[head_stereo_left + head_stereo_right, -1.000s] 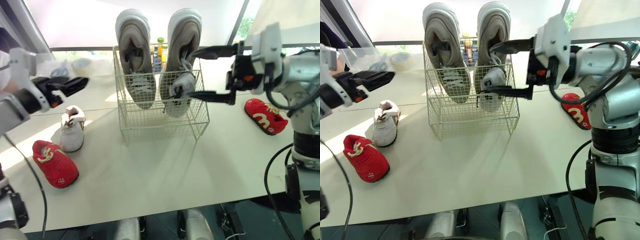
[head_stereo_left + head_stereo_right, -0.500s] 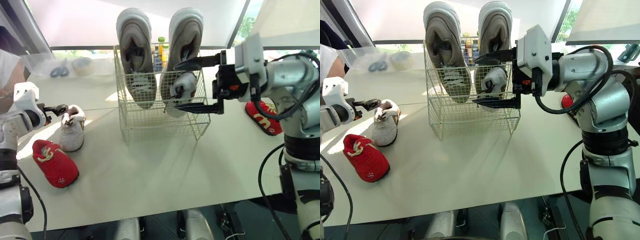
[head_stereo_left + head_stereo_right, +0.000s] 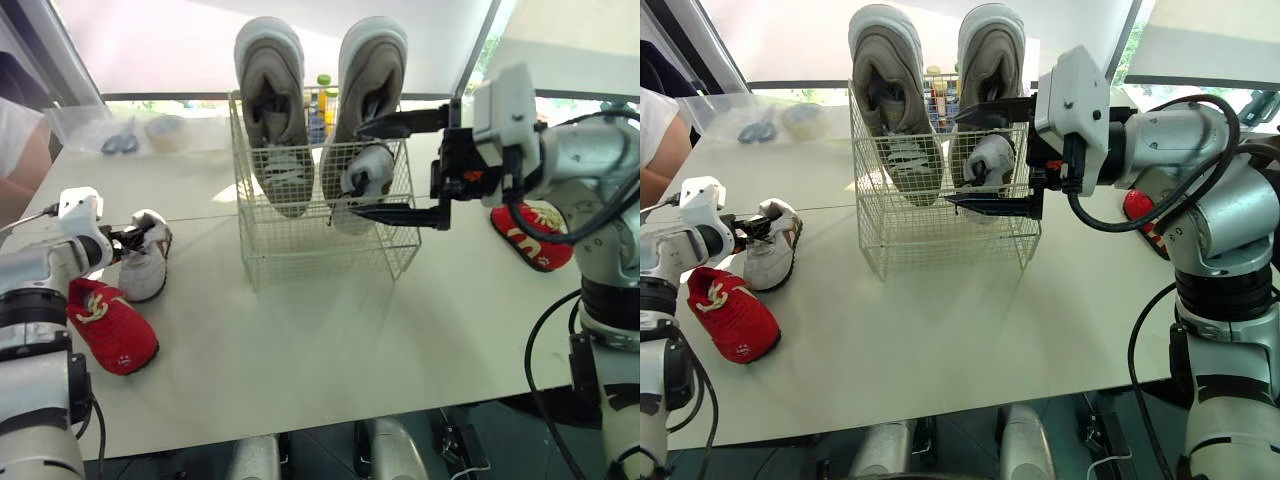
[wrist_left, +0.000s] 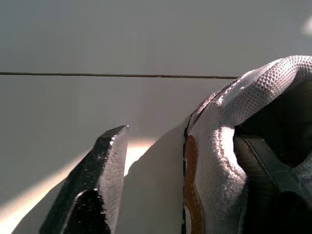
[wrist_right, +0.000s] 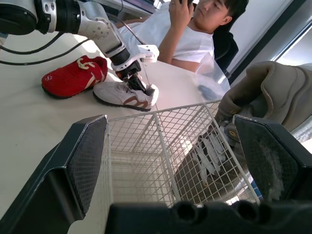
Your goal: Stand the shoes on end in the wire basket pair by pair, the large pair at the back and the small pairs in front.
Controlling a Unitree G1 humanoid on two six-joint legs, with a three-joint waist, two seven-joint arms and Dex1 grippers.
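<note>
Status: the large pair and one small white shoe are done and the other small shoes are still to be placed. Left of the wire basket (image 3: 320, 250) and nearest the robot, one red shoe (image 3: 112, 330) lies on its sole on the table (image 3: 330, 340). Just beyond it lies a white shoe (image 3: 148, 262) with a brown side stripe and a padded mesh collar. The left gripper (image 3: 130, 240) is at its heel, spread, with a gap showing between the outer finger (image 4: 97, 185) and the heel. Right of the basket lies a second red shoe (image 3: 530, 232). The right gripper (image 3: 357, 168) hangs at the basket's right side, spread wide and empty. The large grey pair (image 3: 272, 130) stands on end at the back of the basket, and a small white shoe stands at the front right.
</note>
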